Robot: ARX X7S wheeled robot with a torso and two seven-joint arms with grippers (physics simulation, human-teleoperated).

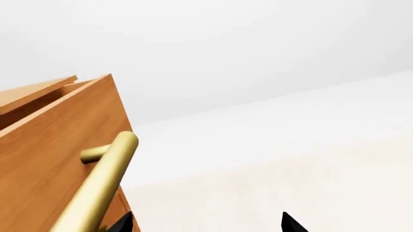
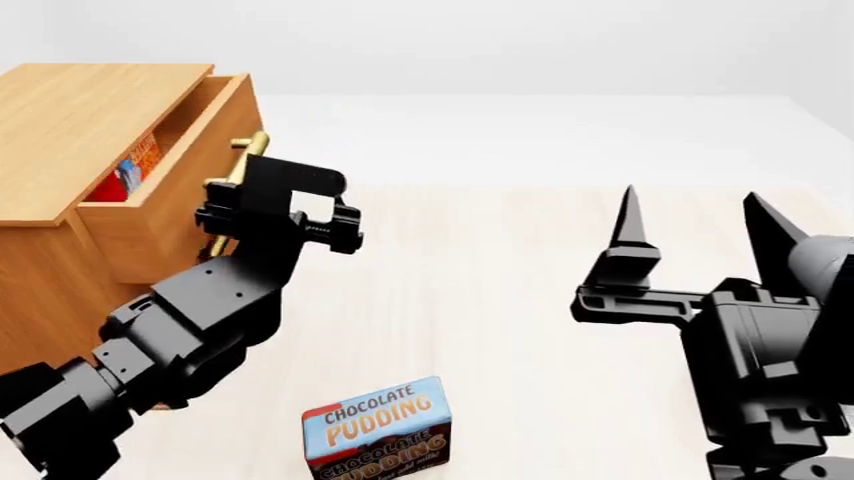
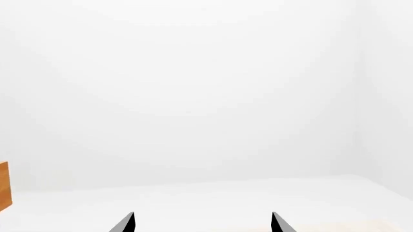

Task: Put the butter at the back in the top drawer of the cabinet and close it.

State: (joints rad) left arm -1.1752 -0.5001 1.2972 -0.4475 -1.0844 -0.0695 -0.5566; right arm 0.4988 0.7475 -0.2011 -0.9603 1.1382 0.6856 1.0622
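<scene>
A: Biggest thing first: the cabinet (image 2: 80, 120) fills the head view's left side, flat top up. Its top drawer (image 2: 180, 170) stands pulled out toward the table's middle.

B: The left wrist view shows the drawer front and the brass handle (image 1: 96, 188) close up, the bar's long axis slanting across the wood. No contents visible there.

A: The head view gives those: the butter (image 2: 131, 168) sits inside the open drawer, tipped on edge nearer the near side, its long axis along the drawer's depth.

B: The pudding box (image 2: 378, 430) stands upright on the table (image 2: 534, 260), well apart from the cabinet.

A: The left gripper (image 2: 267, 215) is at the handle, its jaws apart, one tip beside the bar. The right gripper (image 2: 701, 225) hangs over bare table, fingers spread wide, holding nothing; its own view shows only two tips and a sliver of cabinet.
</scene>
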